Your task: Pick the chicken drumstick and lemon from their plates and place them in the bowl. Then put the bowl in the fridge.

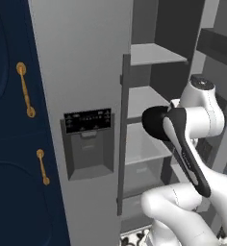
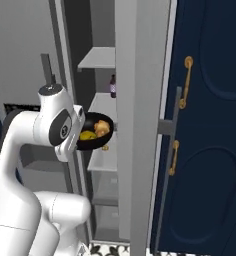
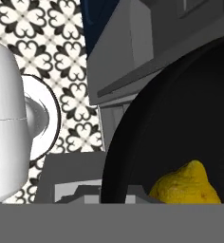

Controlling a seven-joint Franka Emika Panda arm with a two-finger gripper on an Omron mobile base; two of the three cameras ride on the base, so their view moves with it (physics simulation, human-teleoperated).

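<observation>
Right base view: glossy black round bowl (image 2: 96, 131) is held up at the open tall grey metallic fridge (image 2: 140, 100), just in front of a grey middle shelf (image 2: 104, 107). The yellow-green lemon (image 2: 87, 135) and the golden-brown chicken drumstick (image 2: 103, 128) sit inside it, side by side. The gripper itself is hidden behind the white arm; its jaws are pressed together, apparently on the bowl rim, though the contact isn't visible.

Left base view: the bowl shows as a black edge at the arm's wrist, contents hidden. This side shows the fridge door's black dispenser panel (image 1: 88, 120); its markings are too small to read.

Hand view: bowl wall close up with the lemon low inside; black-and-white patterned floor tiles (image 3: 66, 47) behind.

Around: small dark bottle (image 2: 112, 86) on an upper shelf, navy cabinets with brass handles (image 2: 188, 82) either side. The open door's edge partly blocks the shelves in right view.
</observation>
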